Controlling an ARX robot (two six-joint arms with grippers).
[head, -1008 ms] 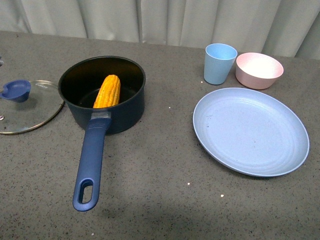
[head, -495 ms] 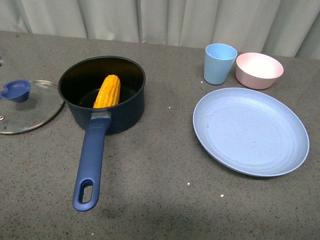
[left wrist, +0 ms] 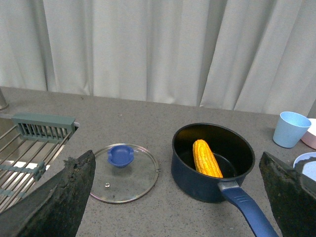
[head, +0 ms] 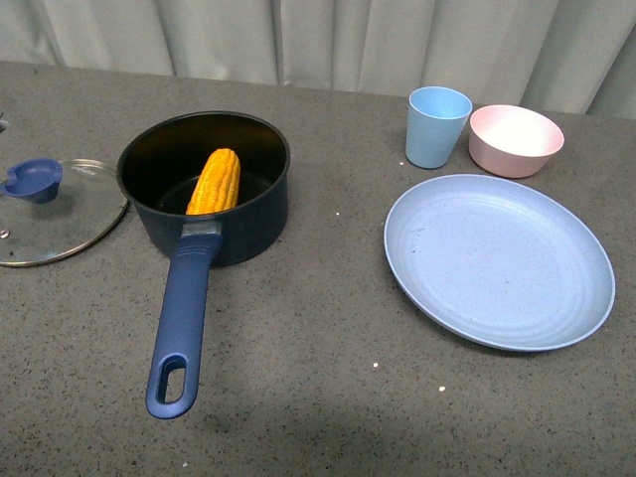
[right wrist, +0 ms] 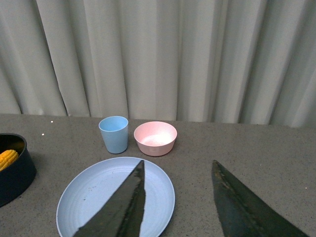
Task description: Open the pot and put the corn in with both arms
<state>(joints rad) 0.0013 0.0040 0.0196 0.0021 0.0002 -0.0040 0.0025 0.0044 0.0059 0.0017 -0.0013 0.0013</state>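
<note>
The dark navy pot (head: 248, 214) stands open at the left of the table, its long blue handle (head: 181, 323) pointing toward me. The yellow-orange corn (head: 215, 182) leans inside it. Pot (left wrist: 195, 183) and corn (left wrist: 206, 158) also show in the left wrist view. Its glass lid (head: 70, 221) with a blue knob (head: 32, 180) lies flat to the pot's left. Neither arm shows in the front view. My left gripper (left wrist: 180, 195) is open and empty, raised well back from the pot. My right gripper (right wrist: 178, 195) is open and empty above the plate's side.
A large light blue plate (head: 497, 260) lies at the right. A light blue cup (head: 436, 126) and a pink bowl (head: 514, 139) stand behind it. A grey dish rack (left wrist: 29, 148) is at the far left in the left wrist view. Curtains hang behind the table.
</note>
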